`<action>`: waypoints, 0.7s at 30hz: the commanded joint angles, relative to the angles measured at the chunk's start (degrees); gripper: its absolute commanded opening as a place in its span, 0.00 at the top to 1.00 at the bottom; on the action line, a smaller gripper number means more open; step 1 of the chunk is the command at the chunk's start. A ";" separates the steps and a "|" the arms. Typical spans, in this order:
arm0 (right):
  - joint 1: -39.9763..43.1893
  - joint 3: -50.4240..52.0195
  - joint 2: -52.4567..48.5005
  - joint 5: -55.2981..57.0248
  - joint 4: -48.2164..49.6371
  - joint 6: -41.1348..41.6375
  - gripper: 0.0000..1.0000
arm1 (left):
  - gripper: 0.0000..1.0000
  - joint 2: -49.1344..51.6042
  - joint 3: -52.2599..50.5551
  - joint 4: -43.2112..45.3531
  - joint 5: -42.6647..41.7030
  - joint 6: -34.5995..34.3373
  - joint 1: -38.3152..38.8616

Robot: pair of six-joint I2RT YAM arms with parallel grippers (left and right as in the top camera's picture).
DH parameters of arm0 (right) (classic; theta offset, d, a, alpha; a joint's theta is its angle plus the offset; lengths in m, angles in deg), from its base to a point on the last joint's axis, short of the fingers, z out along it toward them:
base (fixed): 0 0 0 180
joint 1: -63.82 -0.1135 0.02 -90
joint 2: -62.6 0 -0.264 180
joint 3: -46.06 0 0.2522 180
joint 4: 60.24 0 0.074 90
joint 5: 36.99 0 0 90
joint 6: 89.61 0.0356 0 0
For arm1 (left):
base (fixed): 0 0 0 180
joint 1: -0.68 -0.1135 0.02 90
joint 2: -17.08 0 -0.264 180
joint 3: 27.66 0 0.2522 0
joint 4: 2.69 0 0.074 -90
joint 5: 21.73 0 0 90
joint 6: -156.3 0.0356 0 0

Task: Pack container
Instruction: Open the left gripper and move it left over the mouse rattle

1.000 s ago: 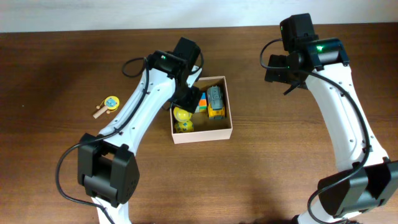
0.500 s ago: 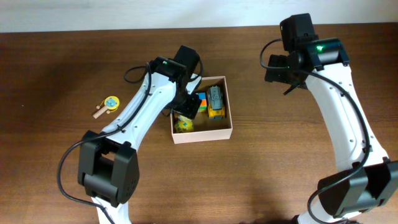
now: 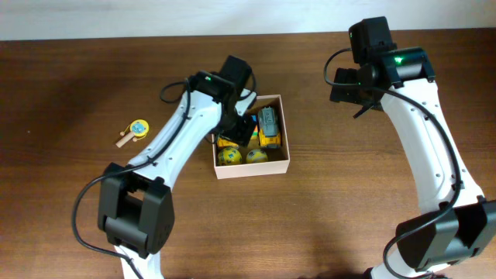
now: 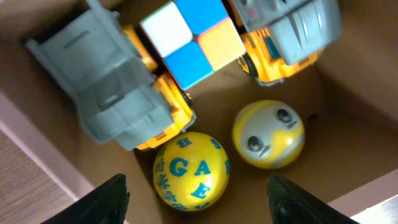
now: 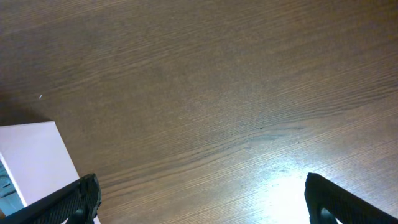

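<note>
So the container (image 3: 252, 170) sits around the middle of the brown wooden table (image 3: 85, 217), between the two arms and closer to the left one. It's a shallow square box, whitish outside and tan inside. The left gripper (image 4: 200, 204) hangs right above it, over its left side, pointing down into it. Its fingers are spread apart and aren't touching anything (the lettered ball (image 4: 189, 171) lies below the gap, with space on both sides).

Through the left wrist camera you can see what's in there. The lettered ball is yellow with blue letters, and just beside it is a face ball (image 4: 268, 134), also yellow, both down on the box floor. Behind those is a colour cube (image 4: 193, 37) showing white, blue and orange squares. It sits between two grey-and-yellow toy trucks, the first truck (image 4: 118, 93) on one side and the second truck (image 4: 286, 37) on the other. The first truck looks to be touching the lettered ball.

The right gripper (image 5: 208, 205) is off to the right of the box, apart from it, over the table wood. Its fingers stand wide and hold nothing. A white corner of the box just peeks into its wrist view.

Out to the left, well away from the box, lies a small stick toy (image 3: 133, 132), yellow and blue on a wooden handle.
</note>
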 commanded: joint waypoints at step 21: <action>0.28 0.13 -0.28 0.72 0.02 0.31 0.01 | 0.01 -6.03 5.40 -1.88 17.75 8.63 -26.47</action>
